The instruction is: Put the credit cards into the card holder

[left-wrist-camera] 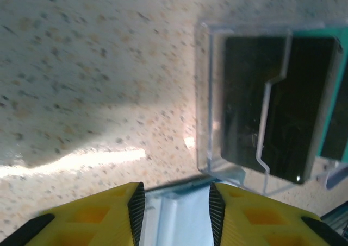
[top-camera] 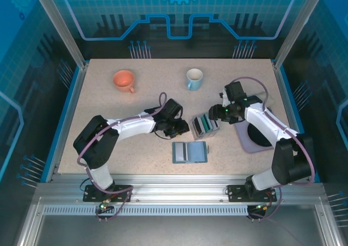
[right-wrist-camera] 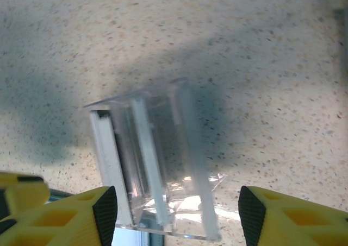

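Left gripper (top-camera: 176,128) hovers with its jaws apart and nothing clamped, just left of the clear slotted rack (right-wrist-camera: 152,164). Nearer the arm bases, the teal-blue card holder (top-camera: 189,152) lies open and flat on the table (top-camera: 136,99). The credit cards (top-camera: 202,125) stand in the rack. Right gripper (right-wrist-camera: 178,205) is spread wide at the rack's right side, empty.

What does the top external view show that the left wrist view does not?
Top external adds the orange mug, the blue mug, the right gripper and the grey mat. Left wrist adds the glossy face of a dark credit card behind the clear wall. Both share the card rack, the table and the left gripper, open.
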### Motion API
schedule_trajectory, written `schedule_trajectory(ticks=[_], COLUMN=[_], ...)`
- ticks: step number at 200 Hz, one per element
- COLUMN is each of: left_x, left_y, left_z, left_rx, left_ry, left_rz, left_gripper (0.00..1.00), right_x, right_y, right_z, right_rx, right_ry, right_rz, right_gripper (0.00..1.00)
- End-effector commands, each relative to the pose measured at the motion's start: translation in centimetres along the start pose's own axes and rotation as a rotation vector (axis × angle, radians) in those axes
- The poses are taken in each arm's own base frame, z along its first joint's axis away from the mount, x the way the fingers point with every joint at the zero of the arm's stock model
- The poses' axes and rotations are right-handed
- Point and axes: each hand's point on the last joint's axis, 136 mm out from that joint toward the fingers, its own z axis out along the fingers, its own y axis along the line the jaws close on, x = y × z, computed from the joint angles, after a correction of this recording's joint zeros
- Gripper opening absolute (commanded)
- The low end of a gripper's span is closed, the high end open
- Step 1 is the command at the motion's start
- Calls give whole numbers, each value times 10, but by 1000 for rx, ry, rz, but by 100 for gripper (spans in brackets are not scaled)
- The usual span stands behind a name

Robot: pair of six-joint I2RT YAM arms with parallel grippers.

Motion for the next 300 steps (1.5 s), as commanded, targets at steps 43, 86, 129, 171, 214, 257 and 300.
schedule_trajectory(ticks=[43,86,129,171,214,257,300], left_x=[-25,-27,-27,-29,-30,-30,-30], left_y=[-15,-9,3,12,18,19,19], left_z=[9,11,6,2,-1,-2,-2], left_rx=[89,89,67,45,29,29,28], left_ry=[29,22,-4,-31,-47,-47,-47], left_rz=[-99,-134,-161,-182,-198,-199,-201], left_gripper=[45,46,46,46,47,47,47], right_x=[13,23,24,29,28,18,16], right_y=[43,50,51,51,47,45,45], right_z=[13,34,47,62,69,56,49], right_rx=[128,233,308,354,451,540,542], right_ry=[6,49,71,98,98,46,31], right_rz=[-224,-314,-365,-403,-452,-495,-492], right_gripper=[47,43,42,41,42,45,43])
